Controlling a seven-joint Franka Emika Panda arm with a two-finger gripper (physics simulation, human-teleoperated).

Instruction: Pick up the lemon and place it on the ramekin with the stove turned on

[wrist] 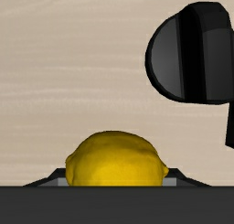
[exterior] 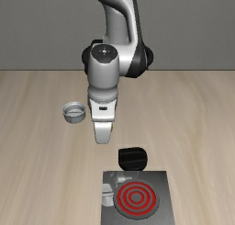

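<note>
Claw (exterior: pixel 103 135) hangs straight down from the white arm (exterior: pixel 115 45), a little left of centre in the exterior view, with its tip over the pale wooden table (exterior: pixel 37 155). In the wrist view the lemon (wrist: pixel 114 162) sits right between the two fingers (wrist: pixel 57 179). Their grey tips meet its yellow skin on both flanks, so the claw is closed around the fruit and spread only as wide as the lemon itself. The lemon's lower part is hidden behind the claw's dark body. Whether it is lifted clear of the wood cannot be told.

The ramekin (exterior: pixel 73 111), small, round and grey-rimmed, stands at centre left of the exterior frame, up and to the left of the claw's tip, near it but apart. A black vessel (exterior: pixel 133 156) rests down and to the right of the claw's tip, just above the stove's upper edge. In the wrist view it shows beyond the lemon and off to one side, not touching it. The stove (exterior: pixel 162 185) lies at the bottom of the exterior frame, right of centre, and its burner (exterior: pixel 136 198) shows bright red rings.
</note>
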